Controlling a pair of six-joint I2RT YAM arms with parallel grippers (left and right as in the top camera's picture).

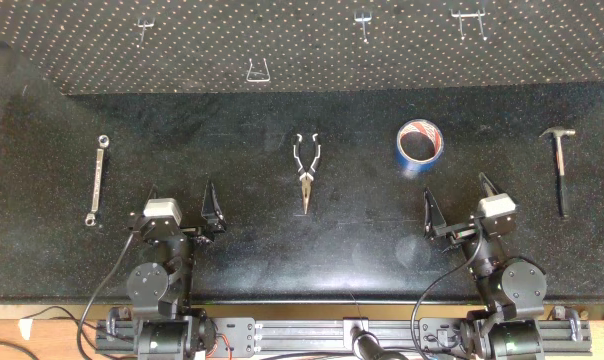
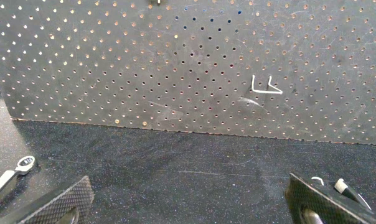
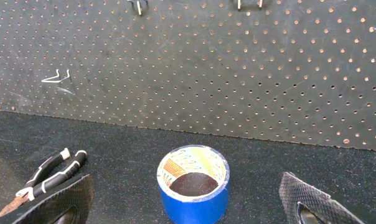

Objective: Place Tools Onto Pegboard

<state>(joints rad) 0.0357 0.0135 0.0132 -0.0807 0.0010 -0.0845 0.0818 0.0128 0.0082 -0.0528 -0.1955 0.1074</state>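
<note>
Standing at the arms' side of the black table (image 1: 282, 250), I see the pegboard (image 1: 302, 40) at 12 o'clock along the far edge, with four metal hooks on it: a small one (image 1: 144, 28) far left, a wire loop (image 1: 259, 71) lower down near the board's bottom edge, a third (image 1: 361, 20) past the middle, and a double one (image 1: 469, 20) to the right. No tool hangs on any of them; all four tools lie flat on the table.

Farthest left is the wrench (image 1: 97, 180), lying nearly straight toward the board with its ring end away from me. It sits at about 10 o'clock from the left gripper (image 1: 180, 205), well apart from it. That gripper is held well above the table near its base, fingers spread wide and holding nothing.

The pliers (image 1: 306, 170) lie in the middle, between the two arms, handles toward the board and the tip pointing back at me.

The roll of blue tape (image 1: 419, 143) comes next, standing on its edge ring with the hole facing up, at about 11 o'clock from the right gripper (image 1: 460, 200). That gripper also has its fingers wide apart and empty, and faces the tape without touching it.

The hammer (image 1: 559, 165) lies farthest right, at 2 o'clock from the right gripper, head toward the board.
</note>
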